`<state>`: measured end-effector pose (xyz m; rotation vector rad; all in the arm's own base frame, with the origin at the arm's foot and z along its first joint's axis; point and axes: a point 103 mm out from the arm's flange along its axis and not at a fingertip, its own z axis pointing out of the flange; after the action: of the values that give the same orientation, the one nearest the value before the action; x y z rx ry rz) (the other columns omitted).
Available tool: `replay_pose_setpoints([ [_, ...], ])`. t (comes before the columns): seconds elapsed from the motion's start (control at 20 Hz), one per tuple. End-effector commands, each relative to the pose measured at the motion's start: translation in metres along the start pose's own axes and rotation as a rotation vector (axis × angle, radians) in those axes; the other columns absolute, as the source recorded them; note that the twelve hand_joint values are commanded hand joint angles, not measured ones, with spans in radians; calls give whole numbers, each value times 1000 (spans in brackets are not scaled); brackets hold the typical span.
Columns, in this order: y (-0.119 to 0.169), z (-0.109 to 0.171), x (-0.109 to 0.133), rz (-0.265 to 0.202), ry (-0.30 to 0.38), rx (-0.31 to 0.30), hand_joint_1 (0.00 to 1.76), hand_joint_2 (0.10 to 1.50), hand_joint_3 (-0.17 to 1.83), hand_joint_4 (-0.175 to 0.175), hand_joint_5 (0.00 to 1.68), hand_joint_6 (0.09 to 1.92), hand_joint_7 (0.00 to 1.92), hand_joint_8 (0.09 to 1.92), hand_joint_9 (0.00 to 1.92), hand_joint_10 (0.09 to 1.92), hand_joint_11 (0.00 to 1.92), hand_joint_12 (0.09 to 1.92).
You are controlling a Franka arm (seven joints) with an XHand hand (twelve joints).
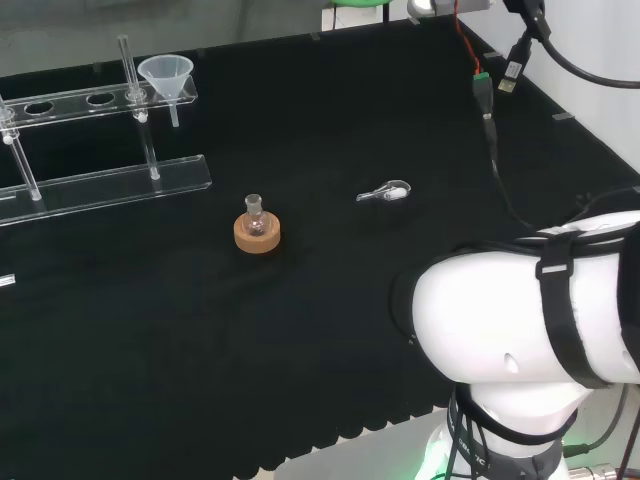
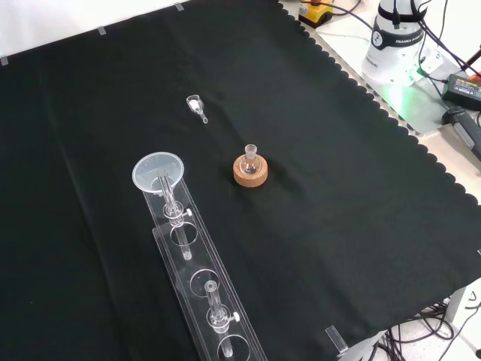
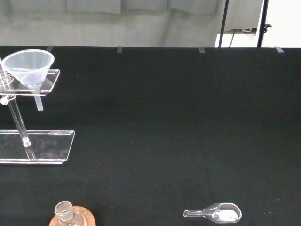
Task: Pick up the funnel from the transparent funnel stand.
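1. Clear funnel [image 1: 167, 77] seated upright in end hole of transparent funnel stand [image 1: 100, 185]
2. Small flask on cork ring [image 1: 257, 234] mid-cloth, apart from stand
3. Hand state: can't tell

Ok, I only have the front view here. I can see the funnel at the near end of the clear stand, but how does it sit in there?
Observer: The funnel sits upright in the end hole of the stand's upper shelf, its stem hanging below the shelf, clear of the base plate.
Operator: Anything in the small scoop-shaped glass piece beyond the flask?
Observer: The wrist view shows a little white stuff inside that glass piece.
Operator: And the flask on the cork ring?
Observer: In the head view the flask stands upright on its cork ring, apart from the stand.
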<state>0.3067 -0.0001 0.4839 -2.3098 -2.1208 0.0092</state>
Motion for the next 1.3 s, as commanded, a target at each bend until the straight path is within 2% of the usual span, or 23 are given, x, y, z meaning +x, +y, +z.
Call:
replay_pose_setpoints([
  [0.05,1,-6,0,0,0,-9,44,864,123,38,3,87,9,87,128,87,0,1395],
  [0.1,4,-7,1,-21,11,-11,22,868,125,51,1,87,4,87,127,87,0,1384],
  [0.25,16,-2,12,-120,30,-17,1,852,121,66,0,87,0,87,99,87,0,1337],
  [0.45,33,8,46,-196,-24,-32,0,827,122,70,0,87,0,87,27,87,0,1235],
  [0.7,61,37,62,-229,-58,-72,0,810,124,71,0,87,0,87,0,87,0,1164],
  [1.1,144,74,91,-300,-101,-102,0,802,122,72,0,87,0,87,0,87,0,1138],
  [1.25,175,86,114,-320,-107,-73,0,796,122,77,0,87,0,87,0,87,0,890],
  [1.3,185,90,121,-331,-84,-73,0,795,121,81,0,87,0,87,0,87,0,767],
])
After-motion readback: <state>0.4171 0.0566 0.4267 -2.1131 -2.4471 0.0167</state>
